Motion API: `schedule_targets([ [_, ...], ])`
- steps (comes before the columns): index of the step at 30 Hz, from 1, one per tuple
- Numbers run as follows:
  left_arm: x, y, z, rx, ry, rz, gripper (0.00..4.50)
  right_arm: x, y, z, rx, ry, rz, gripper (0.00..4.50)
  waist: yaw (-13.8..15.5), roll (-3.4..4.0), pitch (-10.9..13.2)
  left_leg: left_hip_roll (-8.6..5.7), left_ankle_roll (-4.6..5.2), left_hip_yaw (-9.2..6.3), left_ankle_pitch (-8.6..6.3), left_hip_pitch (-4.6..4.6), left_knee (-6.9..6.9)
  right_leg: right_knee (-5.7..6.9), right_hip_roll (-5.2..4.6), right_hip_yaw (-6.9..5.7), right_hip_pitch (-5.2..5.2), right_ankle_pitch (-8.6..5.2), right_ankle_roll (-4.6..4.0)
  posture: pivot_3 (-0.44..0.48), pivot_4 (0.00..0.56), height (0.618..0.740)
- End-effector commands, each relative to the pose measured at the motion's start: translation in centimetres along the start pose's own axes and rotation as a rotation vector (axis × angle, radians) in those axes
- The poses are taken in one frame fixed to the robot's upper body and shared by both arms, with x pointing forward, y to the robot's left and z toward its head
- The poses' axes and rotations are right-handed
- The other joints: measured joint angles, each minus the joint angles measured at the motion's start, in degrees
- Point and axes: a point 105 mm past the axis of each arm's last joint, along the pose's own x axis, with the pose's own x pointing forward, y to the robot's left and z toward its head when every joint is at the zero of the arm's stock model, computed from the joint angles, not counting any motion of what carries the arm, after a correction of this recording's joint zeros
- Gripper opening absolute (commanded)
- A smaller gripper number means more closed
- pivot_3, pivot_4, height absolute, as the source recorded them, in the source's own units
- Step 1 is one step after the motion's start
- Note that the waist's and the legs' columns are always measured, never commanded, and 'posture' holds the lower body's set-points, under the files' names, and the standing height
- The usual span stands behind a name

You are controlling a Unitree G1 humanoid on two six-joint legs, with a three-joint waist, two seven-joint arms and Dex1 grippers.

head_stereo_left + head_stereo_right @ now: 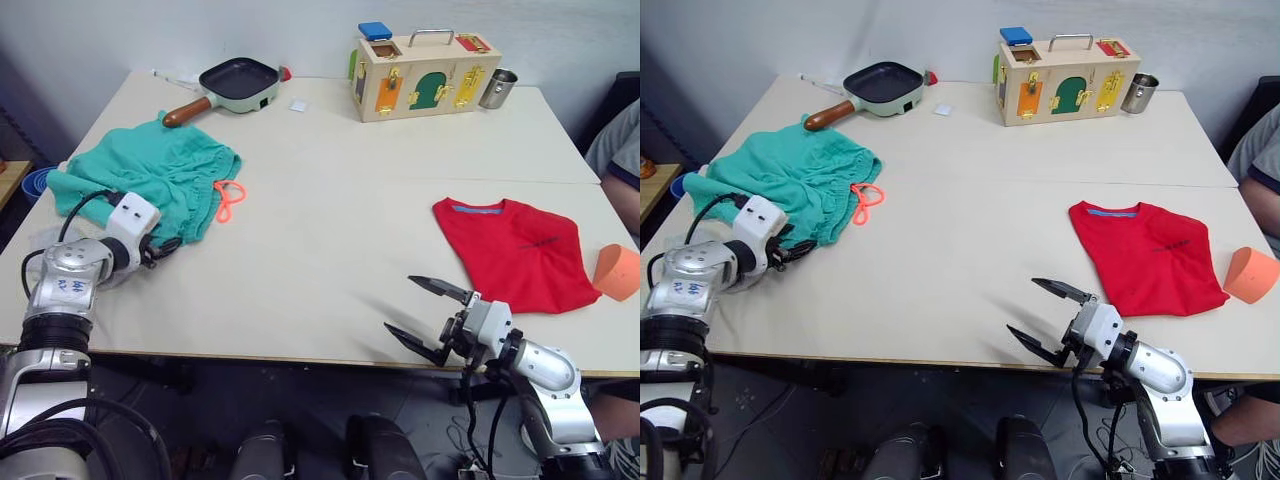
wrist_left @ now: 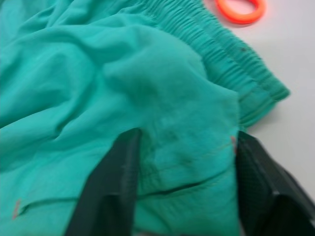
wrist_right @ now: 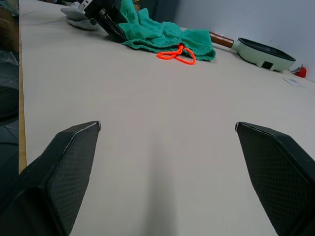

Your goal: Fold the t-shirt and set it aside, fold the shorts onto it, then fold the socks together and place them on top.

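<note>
The teal shorts (image 1: 150,180) lie crumpled at the table's left, with the orange drawstring (image 1: 228,198) trailing off their right side. My left gripper (image 1: 165,245) is at their near corner. In the left wrist view its fingers (image 2: 118,182) stand open astride a fold of the teal fabric just below the gathered waistband (image 2: 221,54). The red t-shirt (image 1: 515,250) lies folded at the right. My right gripper (image 1: 425,318) is open and holds nothing, low over bare table near the front edge, left of the t-shirt. The socks are partly visible by my left gripper.
At the back stand a frying pan (image 1: 238,82), a wooden latch box (image 1: 425,75) and a metal cup (image 1: 497,88). An orange object (image 1: 617,272) sits at the right edge beside the t-shirt. A person (image 1: 622,150) sits at the right.
</note>
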Motion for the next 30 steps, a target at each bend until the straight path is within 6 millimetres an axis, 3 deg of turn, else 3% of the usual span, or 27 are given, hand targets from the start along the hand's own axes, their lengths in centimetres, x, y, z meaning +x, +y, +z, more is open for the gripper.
schedule_targets([
  [1,0.7,-1.1,3.7,0.039,-0.161,-0.081,1.36,-0.2,-0.4,1.7,-0.053,-0.028,-0.015,4.5,0.26,0.0,0.0,0.0,0.0,0.0,0.0,0.0,0.01,0.02,0.0,0.0,0.0,0.0,0.0,0.0,0.15,0.74],
  [5,1.4,-5.6,7.9,0.091,-0.322,-0.331,0.12,-0.2,-0.4,2.0,-0.059,-0.02,-0.008,4.5,0.98,-0.04,0.0,0.0,0.01,0.02,0.0,-0.07,0.13,0.03,0.01,-0.01,-0.03,0.0,0.0,0.0,0.15,0.74],
  [6,1.5,-7.1,8.7,0.123,-0.347,-0.405,0.04,-0.2,-0.2,2.2,-0.06,-0.021,0.005,4.5,1.02,-0.05,-0.01,-0.01,0.02,0.02,0.01,-0.08,0.16,0.04,0.01,-0.02,-0.02,0.0,0.0,0.0,0.15,0.74],
  [12,2.1,-13.7,12.9,0.208,-0.486,-0.665,0.04,-1.1,-0.1,2.5,-0.065,0.016,0.057,4.5,1.03,-0.09,0.0,-0.03,0.06,0.03,0.02,-0.07,0.19,0.0,0.06,-0.01,0.02,0.0,0.01,0.0,0.15,0.74],
  [13,2.2,-15.3,13.8,0.211,-0.51,-0.716,0.04,-1.1,-0.5,2.6,-0.073,0.019,0.047,4.5,1.02,-0.1,0.0,-0.02,0.08,0.03,0.04,-0.09,0.2,-0.01,0.07,-0.01,0.02,0.01,0.02,0.0,0.15,0.74],
  [15,1.8,-20.5,15.6,0.204,-0.555,-0.897,0.04,-1.3,-1.5,3.0,-0.099,0.023,0.029,4.5,0.98,-0.11,0.01,-0.02,0.09,0.04,0.05,-0.08,0.21,0.0,0.08,-0.01,0.01,0.01,0.03,0.0,0.15,0.74],
  [17,1.0,-23.6,15.9,0.195,-0.563,-1.023,0.04,-1.4,-2.0,3.3,-0.111,0.029,0.023,4.5,1.0,-0.12,0.02,-0.02,0.1,0.04,0.05,-0.09,0.24,-0.01,0.1,0.01,0.02,0.02,0.03,0.0,0.15,0.74],
  [20,-0.3,-26.6,15.5,0.157,-0.572,-1.138,0.04,-1.7,-2.4,3.5,-0.124,0.046,0.015,4.5,0.84,-0.13,0.02,0.0,0.11,0.03,0.06,-0.08,0.26,-0.02,0.1,0.04,0.04,0.02,0.04,0.0,0.15,0.74],
  [25,-1.0,-28.1,14.9,0.108,-0.55,-1.16,0.04,-1.7,-2.4,3.5,-0.123,0.065,0.017,4.5,0.78,-0.12,0.02,0.12,-0.04,-0.01,0.2,-0.02,0.21,0.01,0.2,0.06,0.03,0.0,0.01,0.0,0.15,0.74],
  [30,-2.3,-25.3,13.0,0.062,-0.535,-1.042,1.28,-0.6,-2.0,3.3,-0.126,0.112,0.081,4.5,0.59,-0.12,0.02,0.07,0.02,-0.08,0.24,0.0,0.21,0.03,0.06,0.07,0.09,0.01,0.01,0.0,0.15,0.74],
])
